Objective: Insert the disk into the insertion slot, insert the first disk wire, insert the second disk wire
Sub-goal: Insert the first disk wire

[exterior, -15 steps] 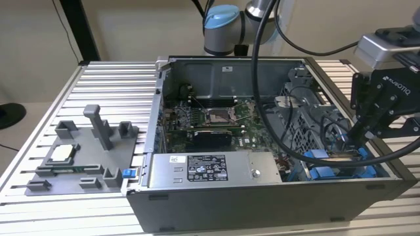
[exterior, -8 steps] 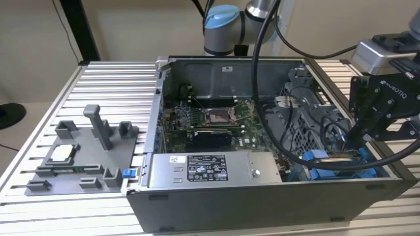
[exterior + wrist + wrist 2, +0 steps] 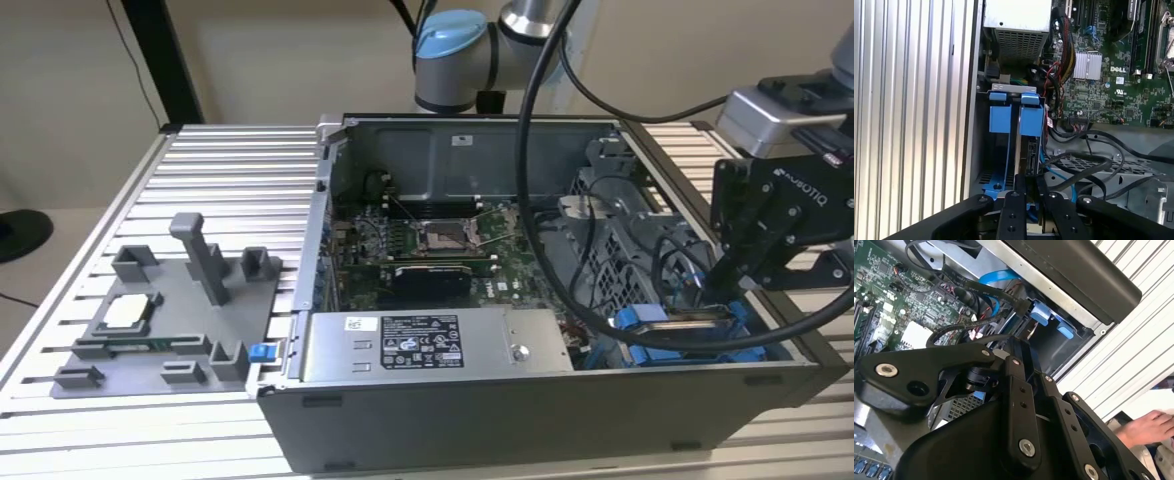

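The disk (image 3: 1028, 150) (blue-framed) sits in its slot.

The counter (image 3: 227, 150) is ribbed bare metal with a dull silver sheen. The computer case (image 3: 534, 415) is matt grey sheet metal. The box (image 3: 521, 345) inside it is paler, smoother metal and carries a white paper label (image 3: 419, 343). The blue carrier (image 3: 1030, 120) is smooth, slightly glossy plastic. The gripper (image 3: 1029, 186) is matt black with shiny metal screws. The cables (image 3: 1089, 162) have smooth black sheathing. The tray (image 3: 160, 330) looks like matt grey plastic.
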### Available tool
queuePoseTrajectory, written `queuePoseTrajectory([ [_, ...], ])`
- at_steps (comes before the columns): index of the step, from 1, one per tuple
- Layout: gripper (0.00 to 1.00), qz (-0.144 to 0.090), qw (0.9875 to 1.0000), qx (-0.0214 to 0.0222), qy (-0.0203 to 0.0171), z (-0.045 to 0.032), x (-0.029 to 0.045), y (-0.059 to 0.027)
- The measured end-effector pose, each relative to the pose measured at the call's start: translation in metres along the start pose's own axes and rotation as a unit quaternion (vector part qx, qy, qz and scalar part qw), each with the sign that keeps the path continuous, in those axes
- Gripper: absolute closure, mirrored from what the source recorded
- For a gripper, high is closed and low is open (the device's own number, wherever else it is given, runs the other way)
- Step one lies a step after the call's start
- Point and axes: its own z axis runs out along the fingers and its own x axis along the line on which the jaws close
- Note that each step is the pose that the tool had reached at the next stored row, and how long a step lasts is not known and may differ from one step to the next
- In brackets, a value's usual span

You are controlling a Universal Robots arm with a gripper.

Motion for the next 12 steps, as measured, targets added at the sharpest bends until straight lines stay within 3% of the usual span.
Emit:
queuePoseTrajectory([
  [12,1.00,0.000,1.0000,0.0000,-0.0002,0.0026,0.0000,-0.0002],
])
